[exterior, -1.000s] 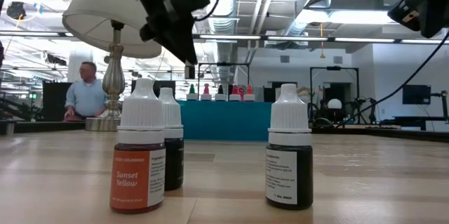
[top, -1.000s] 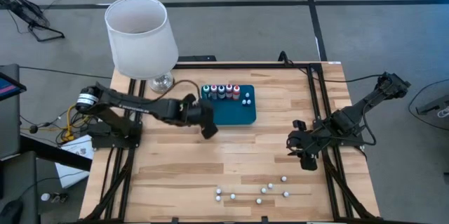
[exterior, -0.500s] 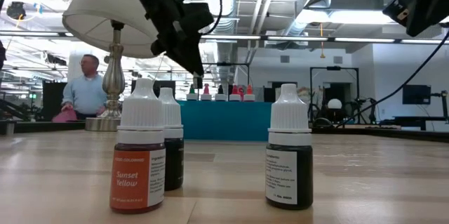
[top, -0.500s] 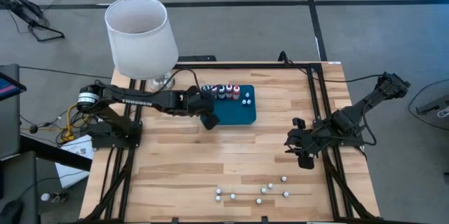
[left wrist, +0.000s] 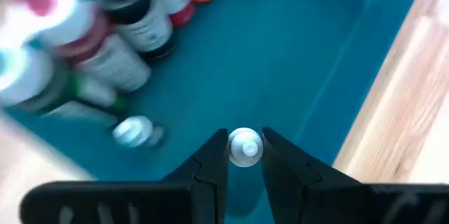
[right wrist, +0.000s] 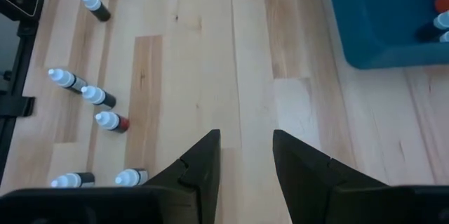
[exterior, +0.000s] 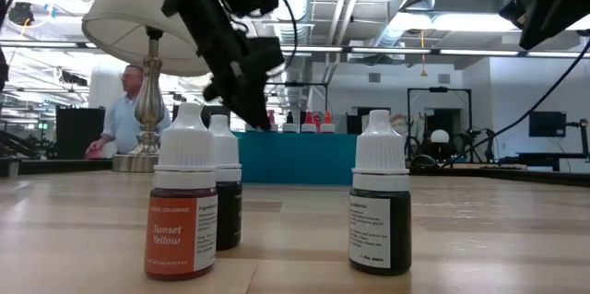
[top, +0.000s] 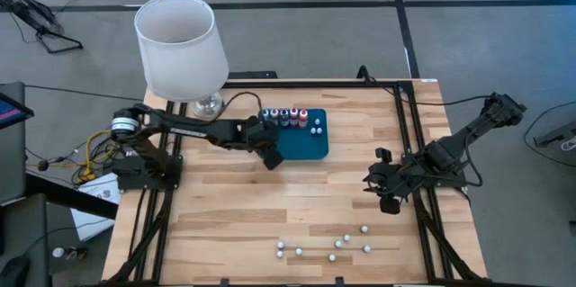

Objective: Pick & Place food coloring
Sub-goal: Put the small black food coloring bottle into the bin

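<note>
Along the far side of the teal tray (top: 306, 146) stand several food coloring bottles (top: 283, 117) with white caps. My left gripper (top: 272, 157) hangs over the tray's near left corner, shut on one small bottle (left wrist: 245, 147). Another small bottle (left wrist: 137, 131) stands in the tray close by. Several more bottles (top: 328, 244) stand on the wood near the table's front edge; three of them (exterior: 182, 206) show close up in the low view. My right gripper (right wrist: 245, 161) hovers open above the right side of the table with nothing between its fingers. My left gripper pinches the small bottle between its two fingertips (left wrist: 214, 164), at or just under its white cap (left wrist: 245, 141). The fingers slant down from the table's left. The bottle stands upright, cap up, above the tray floor; whether its base touches the floor is hidden.
A lamp with a white shade (top: 180, 49) stands at the table's far left corner, just left of the tray. Black frame rails (top: 409, 134) run along the table's sides. Bare wood (top: 297, 197) lies between the tray and the front bottles. A person (exterior: 124, 114) stands in the room behind.
My left gripper has gone down and toward the far edge, from above the wood in front of the tray to just over the tray's near left corner, staying shut. My right gripper has tipped a little where it hovers.
</note>
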Action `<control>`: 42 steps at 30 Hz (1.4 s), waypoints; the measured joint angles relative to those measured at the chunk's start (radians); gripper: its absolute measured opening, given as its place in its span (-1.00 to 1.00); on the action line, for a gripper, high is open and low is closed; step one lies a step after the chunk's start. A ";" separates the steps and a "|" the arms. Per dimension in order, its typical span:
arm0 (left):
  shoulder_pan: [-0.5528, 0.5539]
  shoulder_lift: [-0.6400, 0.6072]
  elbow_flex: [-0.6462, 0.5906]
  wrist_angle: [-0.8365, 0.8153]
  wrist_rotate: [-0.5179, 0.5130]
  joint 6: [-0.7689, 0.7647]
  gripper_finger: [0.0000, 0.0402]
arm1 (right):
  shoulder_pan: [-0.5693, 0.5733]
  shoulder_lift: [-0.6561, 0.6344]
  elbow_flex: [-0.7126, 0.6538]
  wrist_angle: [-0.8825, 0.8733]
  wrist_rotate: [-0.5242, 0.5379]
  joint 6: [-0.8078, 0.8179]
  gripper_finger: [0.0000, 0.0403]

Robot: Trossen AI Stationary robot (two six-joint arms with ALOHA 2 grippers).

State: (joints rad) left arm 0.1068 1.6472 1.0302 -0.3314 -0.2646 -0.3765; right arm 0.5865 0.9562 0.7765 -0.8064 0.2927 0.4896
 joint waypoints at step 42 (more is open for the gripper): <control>0.067 0.057 0.003 0.010 -0.013 -0.126 -0.69 | 0.000 0.000 0.000 0.000 0.021 0.034 -0.40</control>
State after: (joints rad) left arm 0.1741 1.7046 1.0330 -0.3216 -0.2775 -0.5026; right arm 0.5865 0.9565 0.7765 -0.8066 0.3133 0.5236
